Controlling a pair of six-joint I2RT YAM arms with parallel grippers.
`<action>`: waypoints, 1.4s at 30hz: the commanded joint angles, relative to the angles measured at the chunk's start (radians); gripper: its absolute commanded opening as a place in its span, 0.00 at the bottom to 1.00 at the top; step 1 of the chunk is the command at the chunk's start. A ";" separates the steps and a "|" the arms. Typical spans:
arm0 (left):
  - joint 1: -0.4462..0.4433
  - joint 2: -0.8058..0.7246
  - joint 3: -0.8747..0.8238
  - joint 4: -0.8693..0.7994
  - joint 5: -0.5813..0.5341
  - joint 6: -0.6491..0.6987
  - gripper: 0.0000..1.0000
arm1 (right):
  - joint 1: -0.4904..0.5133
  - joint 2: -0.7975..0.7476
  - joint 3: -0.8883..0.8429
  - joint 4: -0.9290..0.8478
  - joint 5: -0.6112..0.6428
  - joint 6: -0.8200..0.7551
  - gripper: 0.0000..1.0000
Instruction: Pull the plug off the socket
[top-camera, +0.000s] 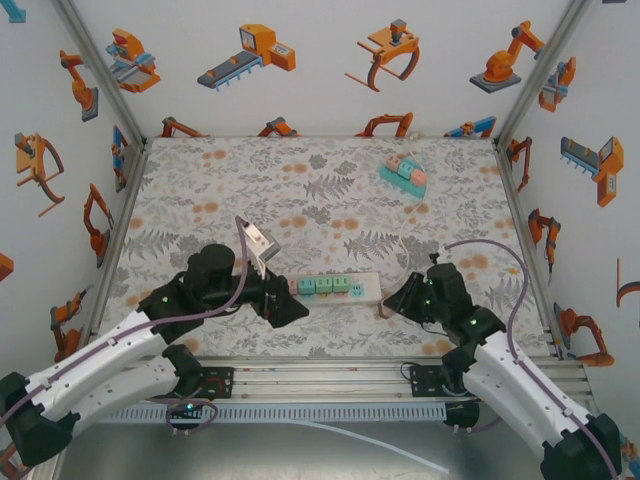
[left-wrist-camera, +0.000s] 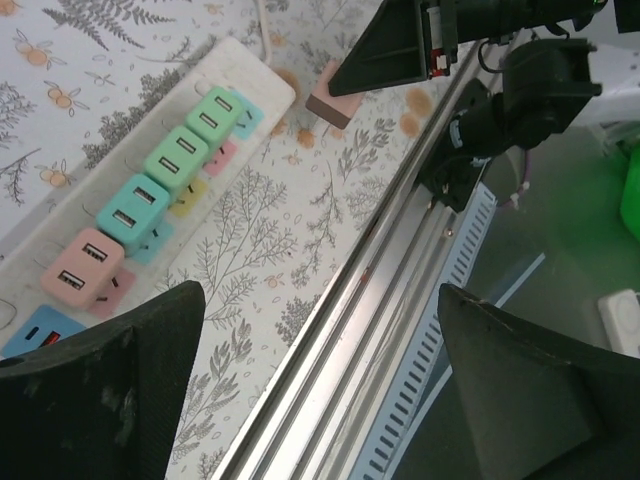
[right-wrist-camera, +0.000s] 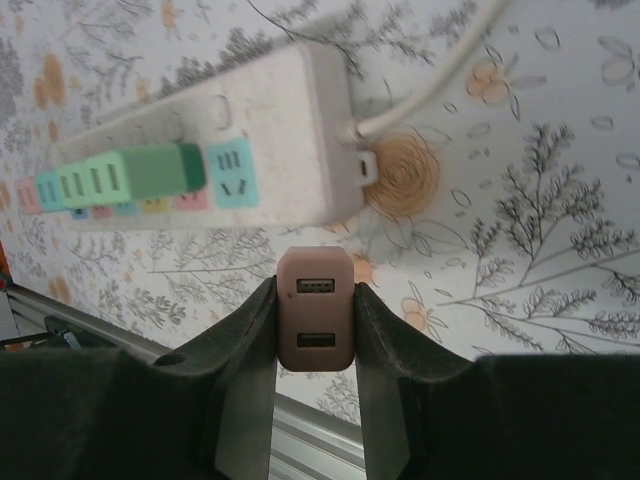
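Right jaws clamp the pink plug (right-wrist-camera: 315, 322) beside the socket (right-wrist-camera: 290, 105).

Both arms reach forward and low, elbows bent, grippers pointing toward each other.
Left gripper (left-wrist-camera: 320, 400) has its jaws spread wide, nothing between the fingers (left-wrist-camera: 110, 390), wrist angled inward. Right gripper (top-camera: 397, 297) points left, fingers (right-wrist-camera: 245, 340) clamped on either side of a pink plug (right-wrist-camera: 315, 320).
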 joint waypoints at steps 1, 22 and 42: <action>-0.010 -0.018 -0.025 -0.002 -0.050 0.041 0.99 | -0.004 -0.006 -0.039 0.059 -0.039 0.055 0.24; -0.011 -0.059 -0.038 -0.026 -0.294 -0.004 0.97 | -0.001 0.017 -0.050 0.022 -0.002 0.010 0.62; 0.056 -0.097 -0.037 -0.280 -0.707 -0.204 0.97 | 0.078 0.139 0.255 0.304 -0.204 -0.954 0.62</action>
